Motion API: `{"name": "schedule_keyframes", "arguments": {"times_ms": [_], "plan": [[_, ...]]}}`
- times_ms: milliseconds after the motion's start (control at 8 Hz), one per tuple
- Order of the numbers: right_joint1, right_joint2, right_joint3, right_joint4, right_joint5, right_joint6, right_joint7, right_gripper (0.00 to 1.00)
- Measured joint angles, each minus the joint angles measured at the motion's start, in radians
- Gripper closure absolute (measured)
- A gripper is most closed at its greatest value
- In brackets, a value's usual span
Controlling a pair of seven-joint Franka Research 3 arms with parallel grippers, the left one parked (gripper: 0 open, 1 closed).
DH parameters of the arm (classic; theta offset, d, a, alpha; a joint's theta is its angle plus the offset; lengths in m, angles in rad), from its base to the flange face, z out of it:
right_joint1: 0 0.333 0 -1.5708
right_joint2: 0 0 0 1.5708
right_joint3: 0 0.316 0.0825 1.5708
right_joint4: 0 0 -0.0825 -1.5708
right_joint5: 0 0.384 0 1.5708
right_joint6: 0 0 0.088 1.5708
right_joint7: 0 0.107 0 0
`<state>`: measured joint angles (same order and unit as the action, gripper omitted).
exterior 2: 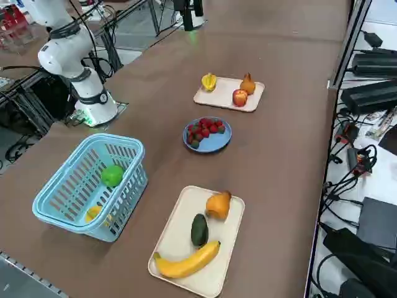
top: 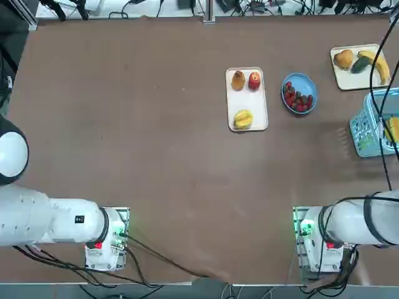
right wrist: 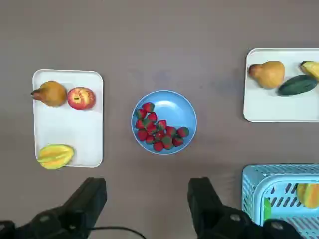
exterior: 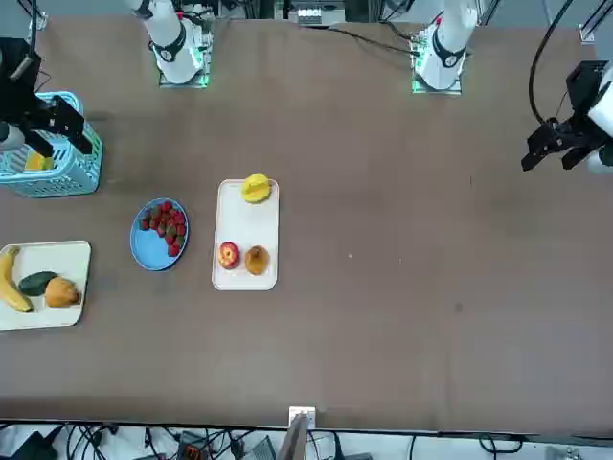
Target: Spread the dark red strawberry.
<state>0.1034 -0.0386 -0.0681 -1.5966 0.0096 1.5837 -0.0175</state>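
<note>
Red strawberries (right wrist: 162, 130) heaped in the blue plate (right wrist: 185, 113), white tray (right wrist: 75, 122) of fruit beside that plate, blue basket (exterior 2: 56, 202) near it, right gripper (right wrist: 147, 196) above the table, fingers spread wide

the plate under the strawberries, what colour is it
Blue plate, showing best in the right wrist view.
</note>
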Motion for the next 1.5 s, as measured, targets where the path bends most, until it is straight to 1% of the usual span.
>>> {"name": "schedule_keyframes", "arguments": {"times_ms": [250,500,750,875,1125,1250,1500], "plan": [[0.002,0.0,0.001,0.001,0.0,0.004,0.006,0.0],[0.007,0.017,0.013,0.0,0.004,0.009,0.064,0.0],[0.016,0.096,0.018,-0.007,0.02,0.028,0.082,0.0],[0.031,0.141,0.019,-0.035,0.021,0.087,0.078,0.0],[0.076,0.182,0.021,-0.17,0.02,0.272,0.041,0.0],[0.089,0.187,0.022,-0.24,0.02,0.345,-0.022,0.0],[0.092,0.198,0.02,-0.357,0.019,0.47,-0.195,0.0]]}}
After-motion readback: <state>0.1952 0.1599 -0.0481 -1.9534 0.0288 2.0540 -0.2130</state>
